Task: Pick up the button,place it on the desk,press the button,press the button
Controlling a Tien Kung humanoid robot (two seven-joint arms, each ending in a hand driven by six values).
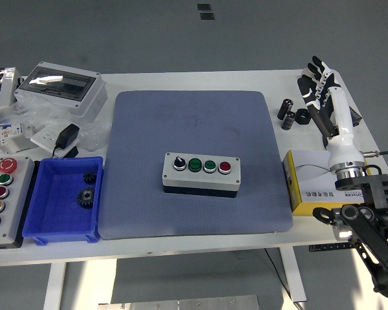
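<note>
A grey button box point(202, 173) lies on the blue-grey mat point(194, 129) in the middle of the table. It carries a black knob, two green buttons and a red button point(225, 166). My right hand point(318, 82) is over the table's far right edge, well away from the box. Its fingers are stretched out and hold nothing. My left arm is not in view.
A blue bin point(63, 200) with black gears sits at the front left, beside another button box point(3, 197). A grey enclosure point(61, 87) and bagged parts lie at the back left. A yellow box point(310, 184) and small black parts point(288, 113) sit at the right.
</note>
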